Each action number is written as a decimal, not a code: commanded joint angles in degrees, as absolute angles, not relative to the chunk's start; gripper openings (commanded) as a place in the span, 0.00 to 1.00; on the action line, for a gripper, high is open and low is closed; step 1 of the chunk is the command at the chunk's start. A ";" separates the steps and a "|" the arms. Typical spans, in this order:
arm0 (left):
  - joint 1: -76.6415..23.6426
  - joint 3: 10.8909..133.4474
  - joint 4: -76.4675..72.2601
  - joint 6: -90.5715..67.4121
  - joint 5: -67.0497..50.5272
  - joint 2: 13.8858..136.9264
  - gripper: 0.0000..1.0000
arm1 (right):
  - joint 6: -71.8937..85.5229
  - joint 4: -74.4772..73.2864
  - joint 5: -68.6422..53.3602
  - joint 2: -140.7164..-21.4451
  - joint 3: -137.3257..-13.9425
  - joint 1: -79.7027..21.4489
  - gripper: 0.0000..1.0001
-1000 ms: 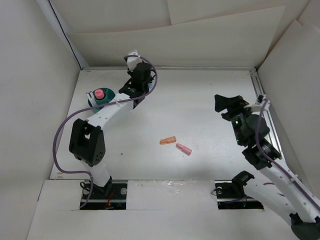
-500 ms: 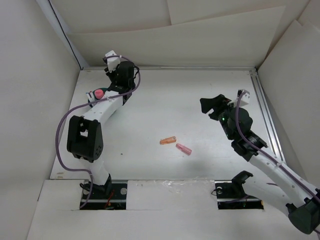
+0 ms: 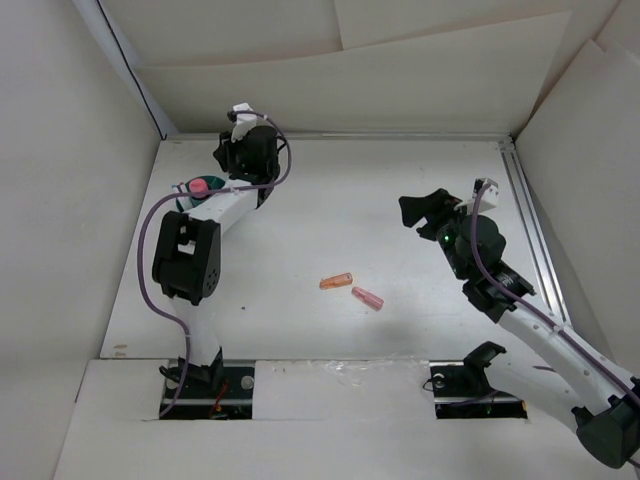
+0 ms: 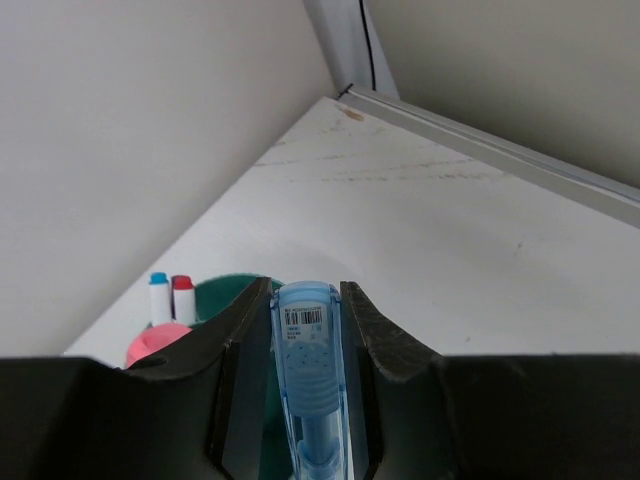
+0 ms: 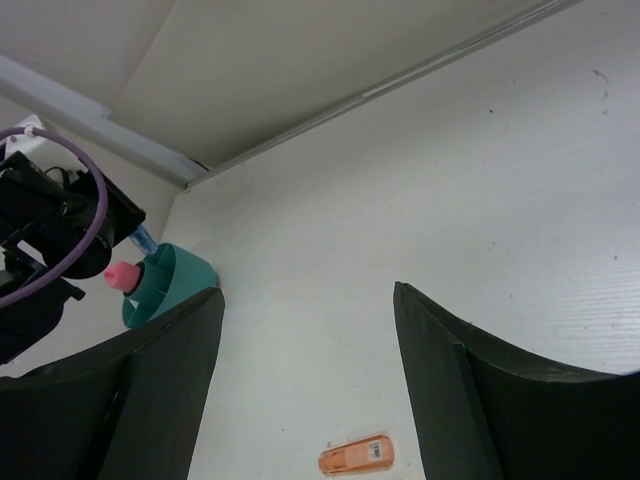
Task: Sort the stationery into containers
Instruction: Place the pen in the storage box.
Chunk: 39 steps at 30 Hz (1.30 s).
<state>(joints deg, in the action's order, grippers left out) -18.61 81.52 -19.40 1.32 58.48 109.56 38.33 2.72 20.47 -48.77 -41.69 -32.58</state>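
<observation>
My left gripper is shut on a light-blue stubby piece with a barcode label, which stands lengthwise between the jaws. From above, the left gripper hangs just behind the teal cup, near the back-left corner. The cup holds a pink piece and two thin white pens, one blue-capped and one red-capped. An orange piece and a pink piece lie on the table's middle. My right gripper hovers open and empty, with the orange piece below it.
White walls enclose the table on the left, back and right. A metal rail runs along the right edge. The left arm's purple cable loops beside its elbow. The cup sits close to the left wall.
The left gripper, holding the blue piece, swung left over the cup and then back a little to the right. The right arm moved left and forward, then stayed still.
</observation>
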 commanded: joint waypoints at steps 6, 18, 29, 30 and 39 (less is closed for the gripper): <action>-17.75 81.39 -39.62 23.27 65.56 112.05 0.07 | 36.92 6.15 19.69 -48.52 -42.54 -32.34 0.74; -17.23 79.28 -50.54 33.66 67.41 116.46 0.07 | 36.91 6.15 19.07 -47.99 -42.54 -32.34 0.74; -17.23 78.75 -55.20 37.35 68.46 120.67 0.08 | 36.39 6.15 19.07 -47.99 -42.54 -32.34 0.74; -17.23 78.14 -55.80 37.35 68.47 120.67 0.08 | 36.39 6.15 19.07 -47.99 -42.54 -32.34 0.74; -17.23 77.08 -57.48 37.88 68.47 122.43 0.11 | 36.39 6.15 19.07 -47.99 -42.54 -32.34 0.74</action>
